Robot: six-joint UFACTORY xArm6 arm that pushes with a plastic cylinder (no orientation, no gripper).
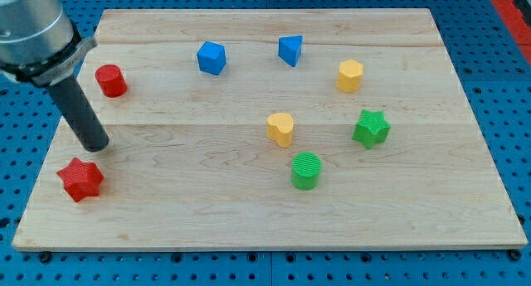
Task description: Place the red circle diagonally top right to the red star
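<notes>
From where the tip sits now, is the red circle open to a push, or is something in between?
Probably yes: my tip rests between the red circle above and the red star below, with bare board between tip and circle.

Rod's tip (97,145) down on table (249,211), view's left, between red circle (110,80) above and red star (80,179) below; touches neither. Blue, yellow, green blocks scattered toward view's right.

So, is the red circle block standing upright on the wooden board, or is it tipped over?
Upright. The red circle block shows its round flat face on top, resting on the wooden board. My tip is below it, apart.
</notes>
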